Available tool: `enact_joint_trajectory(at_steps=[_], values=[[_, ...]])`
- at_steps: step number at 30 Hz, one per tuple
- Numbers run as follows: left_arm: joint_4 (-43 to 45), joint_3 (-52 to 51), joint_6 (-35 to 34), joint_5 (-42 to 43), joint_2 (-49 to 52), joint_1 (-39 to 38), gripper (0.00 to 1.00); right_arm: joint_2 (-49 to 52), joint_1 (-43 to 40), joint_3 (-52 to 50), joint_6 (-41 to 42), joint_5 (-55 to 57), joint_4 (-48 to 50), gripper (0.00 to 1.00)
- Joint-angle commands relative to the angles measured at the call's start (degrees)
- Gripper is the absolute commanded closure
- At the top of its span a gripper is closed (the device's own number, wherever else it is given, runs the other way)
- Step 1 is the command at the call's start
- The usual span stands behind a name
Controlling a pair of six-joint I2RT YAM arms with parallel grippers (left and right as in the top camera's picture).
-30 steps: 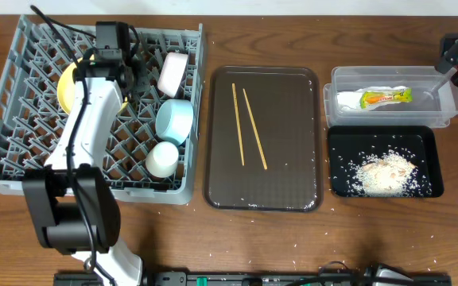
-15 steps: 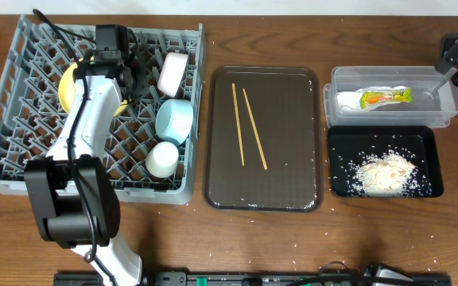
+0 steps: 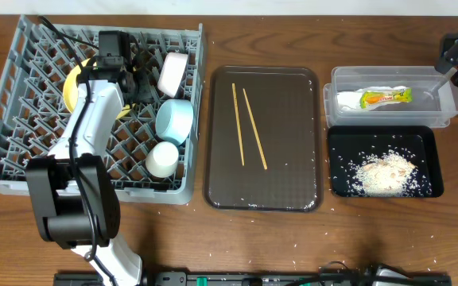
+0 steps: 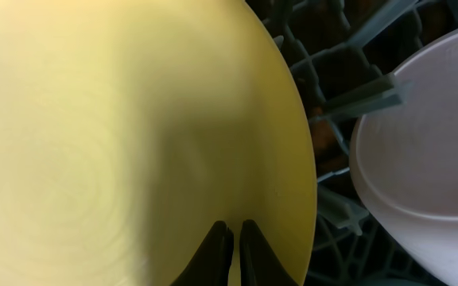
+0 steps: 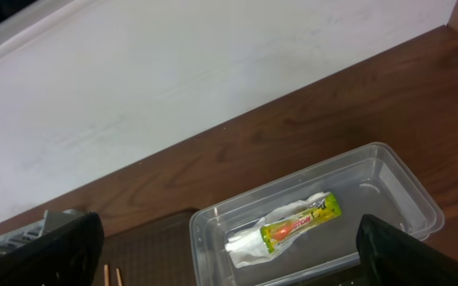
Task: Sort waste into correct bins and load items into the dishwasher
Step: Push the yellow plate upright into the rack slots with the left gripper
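The yellow plate (image 3: 71,86) lies nearly flat at the back of the grey dish rack (image 3: 6,119). My left gripper (image 3: 124,79) is shut right against the plate's face (image 4: 133,119), fingers (image 4: 233,246) nearly touching each other. The white bowl (image 3: 172,73), light blue bowl (image 3: 175,121) and pale cup (image 3: 163,159) sit in the rack. The two chopsticks (image 3: 249,127) lie on the brown tray. The wrapper (image 3: 384,97) lies in the clear tub (image 3: 444,107). Food scraps (image 3: 384,172) lie in the black tray (image 3: 428,187). My right gripper (image 3: 452,59) is open and empty above the tub's right end.
The dark brown serving tray (image 3: 308,175) lies between the rack and the bins. Crumbs are scattered on the wooden table along the front. In the right wrist view the wrapper (image 5: 296,226) shows in the tub (image 5: 404,179), with a white wall behind.
My left gripper has moved slightly lower beside the yellow plate. The plate has shifted slightly to the right; nothing else has moved.
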Motion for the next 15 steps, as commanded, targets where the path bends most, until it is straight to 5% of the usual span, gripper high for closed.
enact_joint_trajectory(at_steps=[1,15], values=[[-0.7,-1.8,-0.6,0.5,2.5,-0.2,0.92,0.0,-0.2,0.0,0.5,0.3,0.0,0.01],[-0.7,-1.8,-1.2,-10.6,2.9,-6.3,0.92,0.0,-0.2,0.0,0.5,0.3,0.0,0.01]])
